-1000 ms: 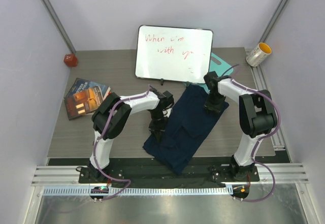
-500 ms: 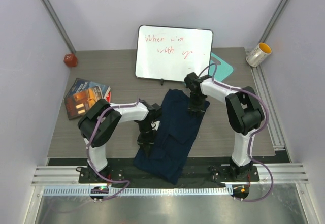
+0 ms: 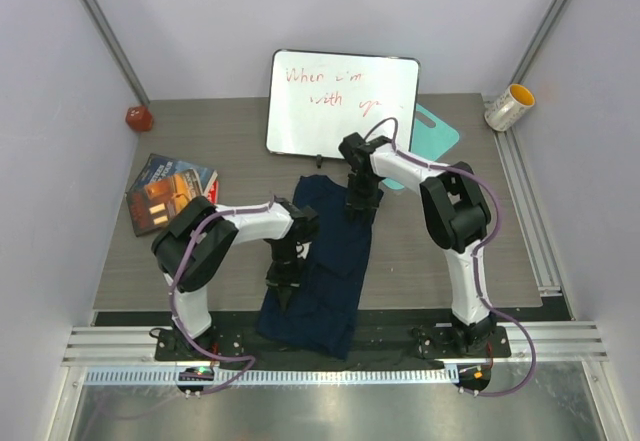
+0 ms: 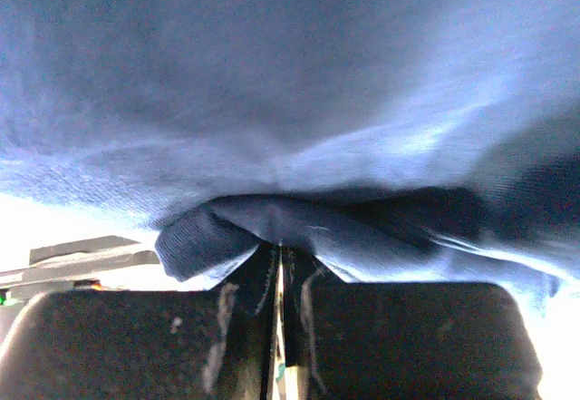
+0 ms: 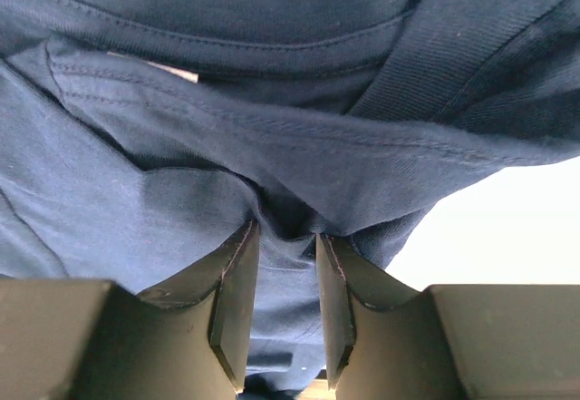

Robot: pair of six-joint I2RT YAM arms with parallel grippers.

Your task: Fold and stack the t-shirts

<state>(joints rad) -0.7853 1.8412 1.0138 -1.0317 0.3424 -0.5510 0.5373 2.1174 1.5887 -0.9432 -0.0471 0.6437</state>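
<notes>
navy t-shirt is lying in a long crumpled strip down the middle of the table. top end is just in front of the whiteboard, bottom end hangs over the near edge. left gripper is clamped tight on a fold at the shirt's left side, cloth bunched right at the fingers. right gripper has a wad of fabric pinched near the top end, jaws partway closed around it. teal board pokes out behind the right arm.
</notes>
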